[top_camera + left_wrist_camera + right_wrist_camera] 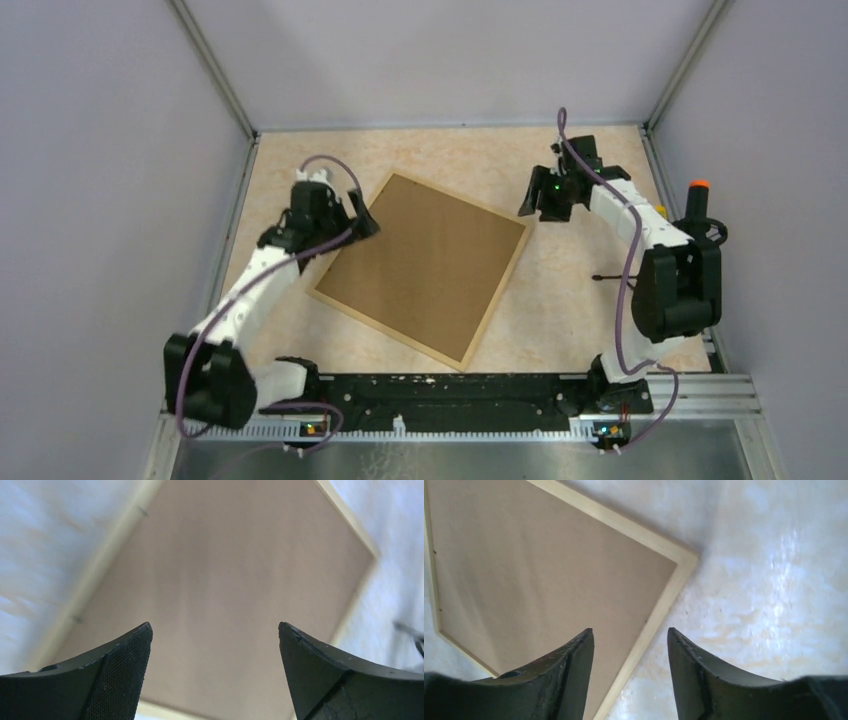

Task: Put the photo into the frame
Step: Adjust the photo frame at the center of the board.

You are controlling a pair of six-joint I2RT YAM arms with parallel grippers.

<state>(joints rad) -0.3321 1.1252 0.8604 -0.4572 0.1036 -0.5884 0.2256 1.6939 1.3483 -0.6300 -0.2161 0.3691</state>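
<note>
Wooden frame (498,298) laid on the desk (560,320), brown backing board (420,265) set in it, left end effector (215,627) spread wide above, right end effector (630,632) parted over its edge

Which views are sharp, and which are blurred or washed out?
Top external: sharp, evenly lit, frame edges crisp. Left wrist: soft blur across the backing board; table washed pale. Right wrist: sharper, but glare bleaches the table at right.

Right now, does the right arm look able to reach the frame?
Probably yes: the right gripper hangs close by the nearest corner of the frame, jaws parted and empty, and nothing lies between them.
</note>
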